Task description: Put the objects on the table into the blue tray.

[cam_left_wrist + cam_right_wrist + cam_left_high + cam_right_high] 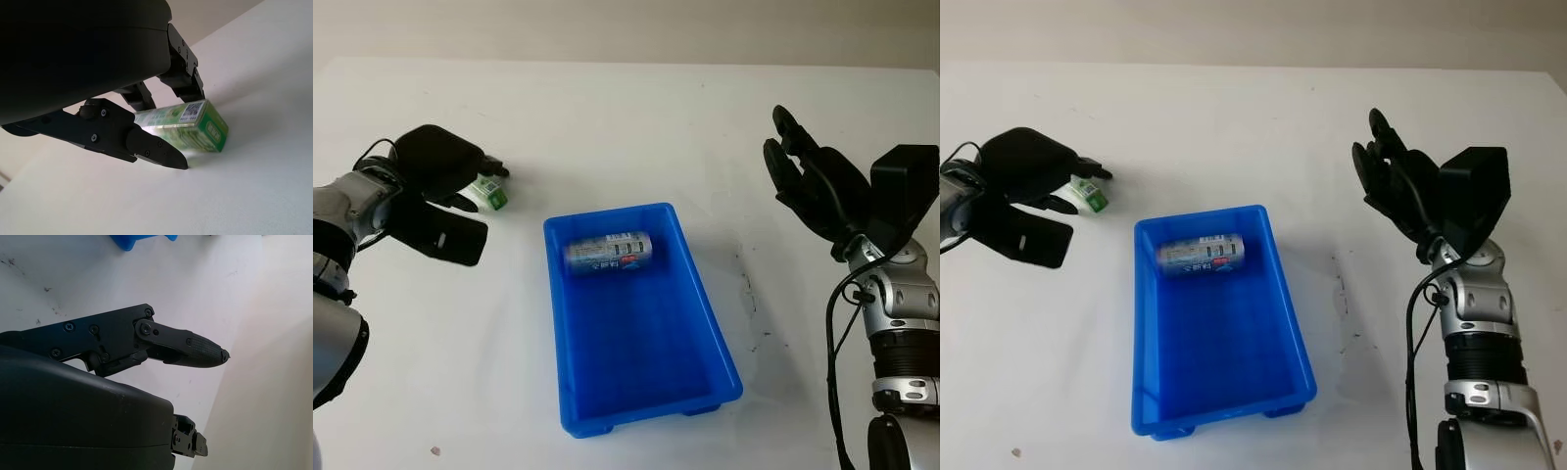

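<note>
A small green box (pixel 492 195) sits on the white table left of the blue tray (pixel 719 328). My left hand (pixel 478 188) is curled around it: two fingers (pixel 188 81) reach over its far top edge and the thumb (pixel 151 147) crosses its near side. The box (pixel 200 127) still touches the table. A silver and blue can (pixel 607 252) lies on its side at the far end of the tray. My right hand (pixel 808 176) is open, held up in the air to the right of the tray, with nothing in it.
The white table (pixel 636 127) stretches wide beyond the tray. Dark scuff marks (pixel 749 294) dot the surface just right of the tray. A corner of the tray (pixel 132 241) shows in the right wrist view.
</note>
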Controlling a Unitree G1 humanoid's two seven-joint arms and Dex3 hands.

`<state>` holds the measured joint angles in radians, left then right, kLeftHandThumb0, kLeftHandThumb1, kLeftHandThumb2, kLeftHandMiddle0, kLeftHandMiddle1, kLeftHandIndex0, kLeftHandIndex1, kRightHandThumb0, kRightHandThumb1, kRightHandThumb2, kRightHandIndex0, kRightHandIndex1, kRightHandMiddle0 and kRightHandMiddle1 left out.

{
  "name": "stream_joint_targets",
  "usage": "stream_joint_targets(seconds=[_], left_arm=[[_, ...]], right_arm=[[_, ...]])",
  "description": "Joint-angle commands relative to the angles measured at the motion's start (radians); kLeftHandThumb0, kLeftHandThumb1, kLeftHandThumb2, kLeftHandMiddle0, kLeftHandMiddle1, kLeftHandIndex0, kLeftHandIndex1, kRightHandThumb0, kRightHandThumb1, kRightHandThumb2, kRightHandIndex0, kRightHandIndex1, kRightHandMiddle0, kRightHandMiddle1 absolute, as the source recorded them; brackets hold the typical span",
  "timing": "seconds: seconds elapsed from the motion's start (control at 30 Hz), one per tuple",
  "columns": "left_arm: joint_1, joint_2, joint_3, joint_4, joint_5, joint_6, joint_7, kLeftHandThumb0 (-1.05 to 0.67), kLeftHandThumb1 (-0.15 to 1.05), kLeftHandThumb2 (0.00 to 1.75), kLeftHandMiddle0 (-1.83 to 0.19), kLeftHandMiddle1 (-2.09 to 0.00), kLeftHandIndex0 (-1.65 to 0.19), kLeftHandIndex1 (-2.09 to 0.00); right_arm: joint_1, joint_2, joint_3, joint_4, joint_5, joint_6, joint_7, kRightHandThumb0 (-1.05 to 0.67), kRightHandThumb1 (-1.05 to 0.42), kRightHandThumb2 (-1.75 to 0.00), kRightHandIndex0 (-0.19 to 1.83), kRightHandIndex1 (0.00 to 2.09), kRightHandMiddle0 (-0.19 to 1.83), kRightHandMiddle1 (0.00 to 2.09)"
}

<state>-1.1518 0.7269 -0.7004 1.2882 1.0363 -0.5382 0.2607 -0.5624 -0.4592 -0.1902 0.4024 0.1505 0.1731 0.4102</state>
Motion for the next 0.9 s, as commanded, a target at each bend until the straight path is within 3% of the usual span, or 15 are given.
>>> stream_joint_targets(seconds=[0.0, 0.03, 0.1, 0.17, 0.23, 0.3, 0.37, 0.57, 0.73, 0.87], left_arm=[[0.016, -0.029, -0.038, 0.015, 0.023, 0.001, 0.007, -0.33, 0.99, 0.05, -0.12, -1.86, -0.26, -1.38], [0.015, -0.030, -0.050, 0.016, 0.033, 0.004, 0.009, -0.34, 1.00, 0.06, -0.15, -2.00, -0.20, -1.59], [0.012, -0.032, -0.073, 0.017, 0.050, 0.009, 0.008, -0.36, 1.01, 0.06, -0.19, -2.07, -0.11, -1.89], [0.011, -0.034, -0.085, 0.021, 0.055, 0.019, -0.009, -0.40, 1.04, 0.07, -0.14, -2.09, -0.03, -2.05], [0.010, -0.033, -0.113, 0.019, 0.080, 0.032, 0.010, -0.42, 1.05, 0.10, -0.17, -2.09, -0.03, -2.04], [0.008, -0.028, -0.172, 0.013, 0.146, 0.052, 0.089, -0.49, 1.05, 0.17, -0.36, -2.09, -0.06, -2.08], [0.004, -0.028, -0.213, 0.015, 0.192, 0.066, 0.143, -0.54, 1.05, 0.25, -0.59, -2.09, -0.16, -2.09], [-0.005, -0.034, -0.252, 0.018, 0.224, 0.083, 0.222, -0.58, 1.05, 0.34, -0.95, -2.09, -0.41, -2.09], [-0.029, -0.043, -0.179, -0.016, 0.134, 0.084, 0.201, -0.50, 1.05, 0.34, -0.89, -2.09, -0.35, -2.09], [-0.055, -0.032, -0.065, -0.078, -0.001, 0.009, 0.218, -0.41, 1.05, 0.34, -0.88, -2.09, -0.32, -2.09]], right_arm=[[-0.010, -0.016, -0.010, -0.010, 0.004, -0.002, -0.003, -0.61, -1.05, -0.58, -0.19, 0.00, -0.19, 0.00], [-0.011, -0.015, -0.010, -0.010, 0.004, -0.003, -0.004, -0.61, -1.05, -0.58, -0.19, 0.00, -0.19, 0.00], [-0.012, -0.013, -0.009, -0.013, 0.004, -0.001, -0.005, -0.61, -1.05, -0.58, -0.19, 0.00, -0.19, 0.00], [-0.012, -0.014, -0.008, -0.015, 0.003, -0.005, -0.004, -0.61, -1.05, -0.58, -0.19, 0.00, -0.19, 0.00], [-0.012, -0.015, -0.007, -0.016, 0.004, -0.006, -0.001, -0.61, -1.05, -0.58, -0.19, 0.00, -0.19, 0.00], [-0.012, -0.015, -0.008, -0.018, 0.006, 0.001, -0.001, -0.61, -1.05, -0.58, -0.19, 0.00, -0.19, 0.00], [-0.012, -0.013, -0.008, -0.023, 0.006, 0.003, -0.004, -0.61, -1.05, -0.58, -0.19, 0.00, -0.19, 0.00], [-0.007, -0.009, -0.006, -0.032, 0.009, 0.008, -0.008, -0.62, -1.05, -0.58, -0.19, 0.00, -0.19, 0.00], [0.001, -0.010, -0.007, -0.044, 0.011, 0.012, -0.008, -0.62, -1.05, -0.58, -0.19, 0.00, -0.19, 0.00], [0.000, -0.006, -0.007, -0.041, 0.019, 0.014, -0.003, -0.61, -1.05, -0.59, -0.19, 0.00, -0.19, 0.00]])
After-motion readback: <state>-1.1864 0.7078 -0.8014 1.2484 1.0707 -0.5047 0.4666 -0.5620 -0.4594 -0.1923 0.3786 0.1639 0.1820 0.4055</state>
